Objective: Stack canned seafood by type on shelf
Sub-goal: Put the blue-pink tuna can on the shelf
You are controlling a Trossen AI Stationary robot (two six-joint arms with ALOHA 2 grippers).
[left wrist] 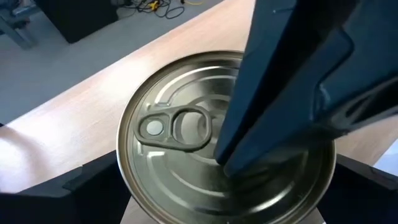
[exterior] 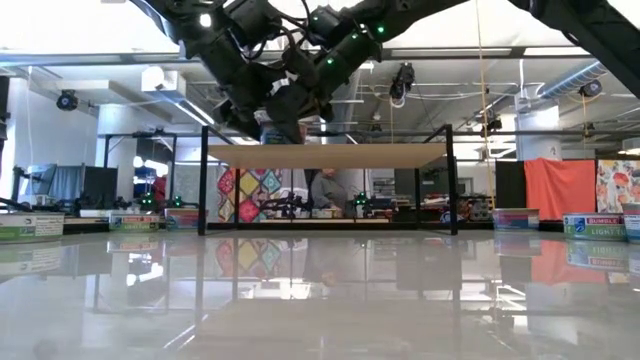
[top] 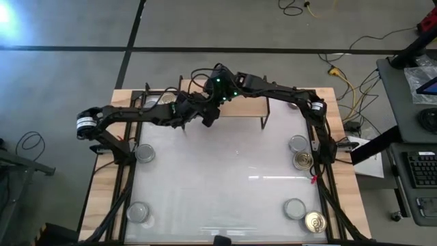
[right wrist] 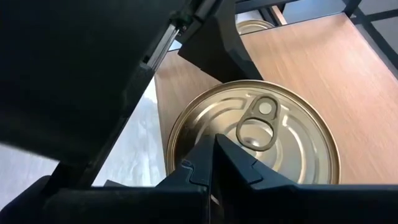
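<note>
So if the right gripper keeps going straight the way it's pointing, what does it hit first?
Most likely the gold-lidded tin on the shelf: the right gripper, fingers shut, points at its lid, seemingly just above it.

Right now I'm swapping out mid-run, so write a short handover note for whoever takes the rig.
Left gripper: open around the gold-lidded tin on the shelf.
Right gripper: shut, fingertips pressing down on that tin's lid.
Done: at least this tin is on the shelf; a second one shows behind it in the right wrist view.
Left: six tins on the table, two left, four right, silver-grey and gold mixed.
</note>
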